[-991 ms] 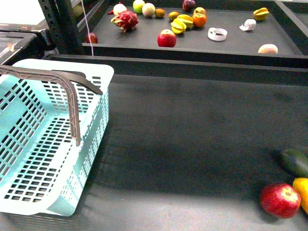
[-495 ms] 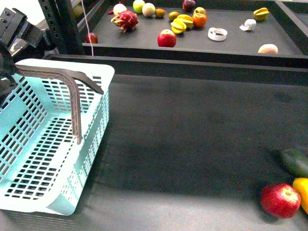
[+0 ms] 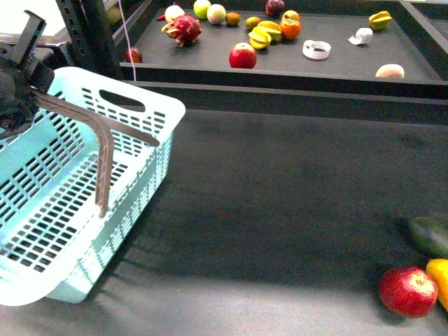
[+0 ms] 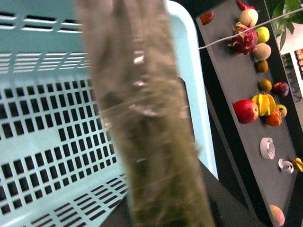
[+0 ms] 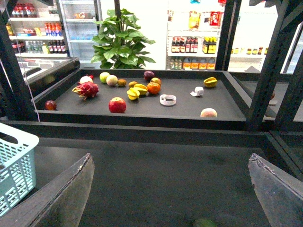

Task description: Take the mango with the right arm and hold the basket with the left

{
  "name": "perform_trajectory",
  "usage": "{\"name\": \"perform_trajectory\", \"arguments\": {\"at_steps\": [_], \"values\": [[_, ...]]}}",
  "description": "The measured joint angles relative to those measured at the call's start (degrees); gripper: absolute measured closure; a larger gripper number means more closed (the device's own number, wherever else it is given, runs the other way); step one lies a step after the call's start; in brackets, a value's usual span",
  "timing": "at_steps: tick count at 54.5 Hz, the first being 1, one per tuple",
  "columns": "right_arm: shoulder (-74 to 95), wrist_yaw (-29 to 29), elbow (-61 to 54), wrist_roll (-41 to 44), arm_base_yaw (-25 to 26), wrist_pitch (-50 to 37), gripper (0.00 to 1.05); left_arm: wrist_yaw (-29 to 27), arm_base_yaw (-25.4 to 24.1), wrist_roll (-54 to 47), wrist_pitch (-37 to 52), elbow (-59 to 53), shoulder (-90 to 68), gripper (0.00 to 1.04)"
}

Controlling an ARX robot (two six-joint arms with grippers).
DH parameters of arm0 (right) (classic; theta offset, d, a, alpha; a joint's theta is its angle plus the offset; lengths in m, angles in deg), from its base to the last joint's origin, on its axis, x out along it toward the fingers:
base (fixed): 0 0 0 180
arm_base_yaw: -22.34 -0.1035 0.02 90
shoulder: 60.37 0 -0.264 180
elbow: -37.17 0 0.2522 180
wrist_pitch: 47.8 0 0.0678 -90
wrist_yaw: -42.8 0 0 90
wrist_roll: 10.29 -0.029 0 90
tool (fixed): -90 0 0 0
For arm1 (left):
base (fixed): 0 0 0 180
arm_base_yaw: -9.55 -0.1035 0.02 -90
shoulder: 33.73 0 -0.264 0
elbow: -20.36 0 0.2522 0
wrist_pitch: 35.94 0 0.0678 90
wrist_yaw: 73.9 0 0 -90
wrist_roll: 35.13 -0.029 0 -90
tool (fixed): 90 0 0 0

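The light-turquoise basket (image 3: 77,203) stands tilted at the left of the dark table. My left gripper (image 3: 24,80) is at the top left, shut on the basket's grey-brown handle (image 3: 98,133). In the left wrist view the handle (image 4: 142,118) fills the middle as a blur over the slotted basket (image 4: 47,142). The mango (image 3: 439,280) lies at the right edge, partly cut off, beside a red apple (image 3: 408,290). My right gripper (image 5: 170,189) is open and empty over the table, its fingers (image 5: 66,198) wide apart. The mango is out of the right wrist view.
A dark green fruit (image 3: 428,234) lies just behind the mango; its top shows in the right wrist view (image 5: 204,222). A raised black shelf (image 3: 350,66) at the back holds several fruits and white tape rolls. Black rack posts (image 3: 91,35) stand behind the basket.
My left gripper has come into view and closed on the handle. The basket has tilted and its far right corner has swung right. The fruits at the right have not moved.
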Motion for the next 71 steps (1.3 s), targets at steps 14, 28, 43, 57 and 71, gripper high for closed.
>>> {"name": "perform_trajectory", "arguments": {"at_steps": [14,28,43,57,71], "values": [[0.0,0.0,0.0,0.0,0.0,0.0,0.08,4.1,2.4,-7.8,2.6,-7.0,6.1,0.98],[0.0,0.0,0.0,0.0,0.0,0.0,0.08,12.5,5.8,-17.4,6.9,-13.9,14.1,0.99],[0.0,0.0,0.0,0.0,0.0,0.0,0.08,18.1,12.7,-25.4,9.2,-16.4,18.9,0.99],[0.0,0.0,0.0,0.0,0.0,0.0,0.08,18.8,20.0,-33.2,15.1,-18.3,19.5,0.99],[0.0,0.0,0.0,0.0,0.0,0.0,0.08,22.5,25.3,-36.3,19.8,-21.8,22.6,0.99]]}}
